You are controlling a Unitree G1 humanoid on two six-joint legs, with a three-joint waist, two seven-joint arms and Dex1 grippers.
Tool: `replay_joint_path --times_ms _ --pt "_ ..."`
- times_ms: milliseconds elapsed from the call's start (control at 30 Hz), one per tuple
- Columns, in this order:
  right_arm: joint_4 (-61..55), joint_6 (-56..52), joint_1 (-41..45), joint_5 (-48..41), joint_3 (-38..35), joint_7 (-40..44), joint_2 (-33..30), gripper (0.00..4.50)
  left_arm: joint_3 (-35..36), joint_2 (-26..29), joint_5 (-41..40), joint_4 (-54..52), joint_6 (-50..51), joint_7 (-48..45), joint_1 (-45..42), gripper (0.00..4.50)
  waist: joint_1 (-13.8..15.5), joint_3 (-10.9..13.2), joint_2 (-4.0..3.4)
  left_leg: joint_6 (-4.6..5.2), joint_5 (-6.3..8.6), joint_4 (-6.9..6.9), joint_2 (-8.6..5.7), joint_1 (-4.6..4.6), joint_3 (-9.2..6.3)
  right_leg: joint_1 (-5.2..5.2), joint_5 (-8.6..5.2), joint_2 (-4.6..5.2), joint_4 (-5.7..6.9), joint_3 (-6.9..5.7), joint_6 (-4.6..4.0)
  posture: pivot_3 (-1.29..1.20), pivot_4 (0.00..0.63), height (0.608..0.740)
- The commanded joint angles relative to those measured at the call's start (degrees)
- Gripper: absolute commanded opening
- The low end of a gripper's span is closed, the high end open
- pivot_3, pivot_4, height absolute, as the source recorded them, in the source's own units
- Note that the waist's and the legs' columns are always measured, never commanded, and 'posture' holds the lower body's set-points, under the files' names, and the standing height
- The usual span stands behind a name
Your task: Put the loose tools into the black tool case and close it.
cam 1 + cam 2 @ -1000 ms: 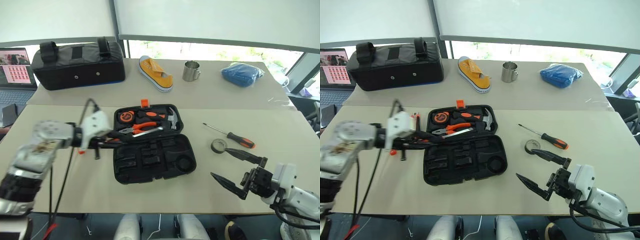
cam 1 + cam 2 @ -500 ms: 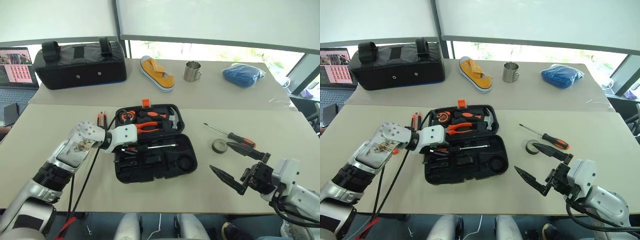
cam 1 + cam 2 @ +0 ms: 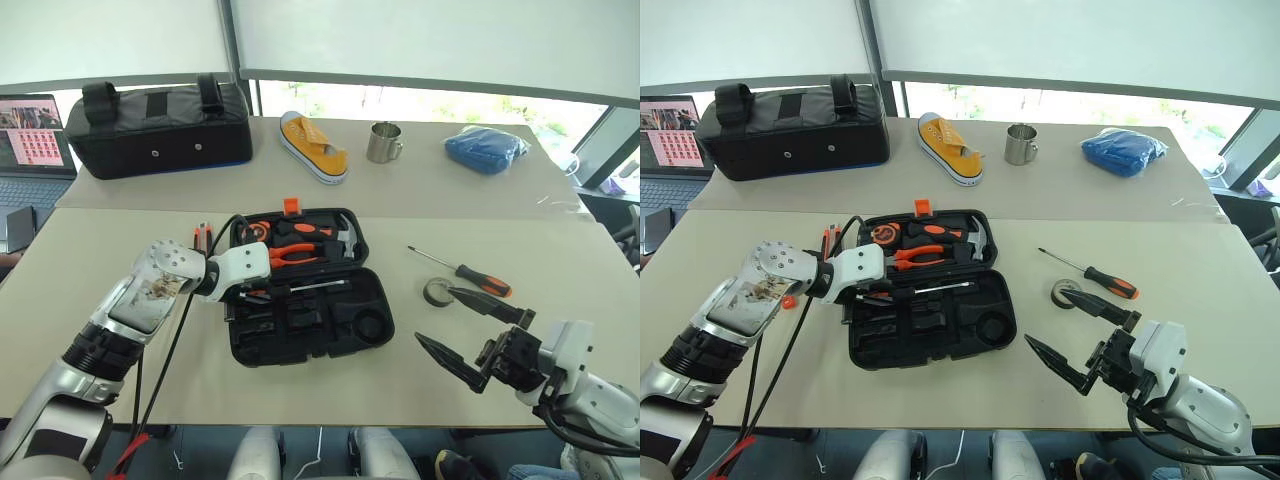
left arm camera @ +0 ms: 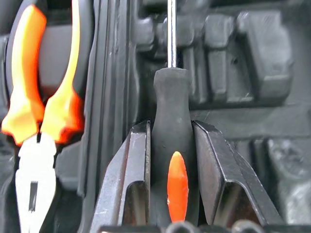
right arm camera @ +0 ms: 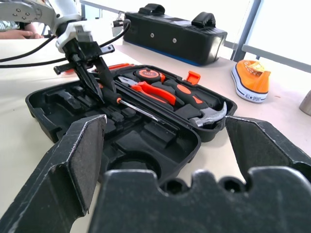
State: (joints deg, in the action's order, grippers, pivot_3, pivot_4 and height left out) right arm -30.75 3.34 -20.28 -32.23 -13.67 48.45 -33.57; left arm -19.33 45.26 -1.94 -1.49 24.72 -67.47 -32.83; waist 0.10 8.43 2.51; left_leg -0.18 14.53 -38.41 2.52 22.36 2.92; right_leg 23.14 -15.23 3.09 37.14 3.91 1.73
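Observation:
The black tool case (image 3: 310, 350) lies open in the middle of the table, with pliers (image 4: 29, 111), a hammer and a tape measure set in its far half. My left gripper (image 3: 255, 289) is shut on the handle of a black-handled screwdriver (image 4: 170, 92), held low over the near half's recesses with its shaft (image 3: 312, 287) pointing right. An orange-black screwdriver (image 3: 472, 277) and a dark tape roll (image 3: 436, 292) lie on the table right of the case. Small orange-black tools (image 3: 204, 238) lie by the case's left edge. My right gripper (image 3: 436, 316) hangs open near the tape roll, holding nothing.
Along the table's far side stand a black fabric bag (image 3: 155, 120), a yellow shoe (image 3: 313, 147), a steel mug (image 3: 382, 142) and a blue cloth bundle (image 3: 485, 148). A laptop (image 3: 30, 135) sits at the far left. A black cable hangs from my left arm.
My left gripper has carried the black-handled screwdriver from the case's left edge to low over its near half. The right gripper has stayed open and in place.

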Motion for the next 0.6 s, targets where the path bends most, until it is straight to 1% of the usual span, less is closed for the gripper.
replay_joint_path --times_ms 33,200,267,300,333,400,433,600 --pt "-0.51 0.06 0.45 -0.26 0.1 0.44 0.29 4.5 -0.25 -0.82 2.18 0.31 1.01 1.96 -1.04 0.82 0.08 0.0 0.0 0.0 0.0 -0.01 0.0 -0.01 0.0 -0.01 0.0 0.0 0.0 0.0 0.0 0.0 0.15 0.74" --pt "-0.45 -0.18 0.16 -0.62 0.43 0.75 0.27 4.5 -1.62 -0.14 2.61 -2.17 2.81 0.3 0.51 0.82 0.27 0.0 -0.01 0.01 0.01 -0.1 0.0 0.0 0.0 -0.03 0.0 0.0 0.03 0.0 0.01 0.0 0.15 0.74" --pt "-0.46 -0.33 0.02 -0.8 0.6 0.87 0.24 4.5 -1.0 -0.73 2.2 -2.51 2.08 0.77 0.91 1.82 0.28 -0.01 -0.01 0.03 0.02 -0.11 0.0 -0.01 0.0 -0.03 0.0 0.0 0.04 0.0 0.01 0.0 0.15 0.74" --pt "-0.46 -0.39 -0.03 -0.86 0.67 0.92 0.24 4.5 -0.53 -1.18 1.94 -2.6 1.79 1.3 1.03 2.03 0.33 -0.03 -0.04 0.04 0.02 -0.11 0.01 -0.01 0.0 -0.03 0.0 0.0 0.04 0.0 0.01 0.0 0.15 0.74" --pt "-0.58 -0.46 -0.15 -0.88 0.77 0.94 0.25 4.5 0.73 -2.13 1.15 -2.57 -0.04 2.27 1.27 2.42 0.43 -0.06 -0.11 0.04 0.02 -0.12 0.0 -0.03 0.0 -0.07 0.0 0.0 0.04 0.0 0.01 0.0 0.15 0.74" --pt "-0.75 -0.63 -0.37 -0.94 0.91 0.97 0.33 4.5 3.52 -3.88 -0.94 -2.57 -3.67 3.45 1.77 2.92 0.61 -0.08 -0.18 0.07 0.04 -0.21 0.0 -0.02 0.01 -0.09 0.02 0.01 0.04 0.0 0.03 0.0 0.15 0.74" --pt "-0.86 -0.73 -0.61 -0.99 0.98 1.04 0.38 4.5 5.22 -4.55 -2.65 -2.92 -5.98 3.19 2.33 3.34 0.68 -0.07 -0.17 0.08 0.04 -0.29 0.01 0.02 0.0 -0.08 0.03 0.01 0.06 -0.01 0.05 0.0 0.15 0.74" --pt "-0.96 -0.8 -1.48 -1.0 0.96 1.32 0.58 4.5 10.3 -5.85 -7.37 -3.81 -7.32 3.61 4.34 3.34 0.6 -0.07 -0.17 0.1 0.06 -0.45 0.0 0.16 -0.08 -0.05 0.06 0.03 0.05 -0.06 0.1 0.0 0.15 0.74"
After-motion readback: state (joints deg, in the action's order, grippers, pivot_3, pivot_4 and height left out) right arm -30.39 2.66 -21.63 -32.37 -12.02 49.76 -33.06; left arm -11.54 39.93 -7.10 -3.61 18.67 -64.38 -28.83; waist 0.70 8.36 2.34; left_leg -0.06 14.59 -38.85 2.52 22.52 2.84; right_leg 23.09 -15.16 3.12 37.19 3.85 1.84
